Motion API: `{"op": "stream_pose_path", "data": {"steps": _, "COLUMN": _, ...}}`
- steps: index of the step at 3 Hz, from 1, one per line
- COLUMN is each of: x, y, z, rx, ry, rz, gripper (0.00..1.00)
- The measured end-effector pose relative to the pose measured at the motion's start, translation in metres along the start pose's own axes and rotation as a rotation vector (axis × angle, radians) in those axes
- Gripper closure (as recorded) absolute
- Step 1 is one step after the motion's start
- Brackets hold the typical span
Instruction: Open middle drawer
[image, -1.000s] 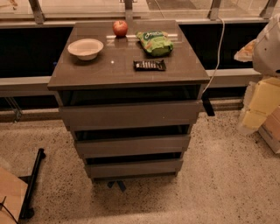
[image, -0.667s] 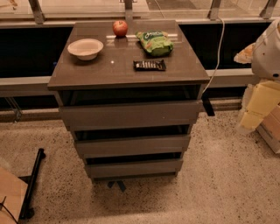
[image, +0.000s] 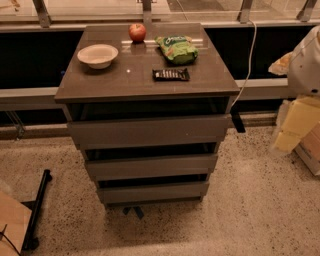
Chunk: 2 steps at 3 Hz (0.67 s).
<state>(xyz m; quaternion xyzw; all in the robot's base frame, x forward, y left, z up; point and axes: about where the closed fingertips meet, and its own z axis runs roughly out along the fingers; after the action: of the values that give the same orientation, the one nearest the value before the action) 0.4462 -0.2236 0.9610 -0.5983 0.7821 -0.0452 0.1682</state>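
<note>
Purchase on the stiff, handleless middle drawer likely lies behind its top edge; gripper partly in view, jaws open.

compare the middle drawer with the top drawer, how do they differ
The top drawer front looks wider and taller than the middle drawer front. The top drawer sits right under the tabletop; the middle drawer lies between it and the bottom drawer. Both are flat, grey-brown and handleless, each with a dark gap above. The gripper is partly in view at the right edge.
</note>
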Motion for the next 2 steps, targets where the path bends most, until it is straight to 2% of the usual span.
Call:
{"op": "stream_pose_path", "data": {"steps": 1, "x": 0.001, "y": 0.007, "z": 0.024, "rx": -0.018, "ry": -0.092, "rz": 0.027, "gripper": 0.00}}
{"op": "stream_pose_path", "data": {"steps": 2, "x": -0.010, "y": 0.019, "z": 0.070, "rx": -0.055, "ry": -0.220, "rz": 0.042, "gripper": 0.00}}
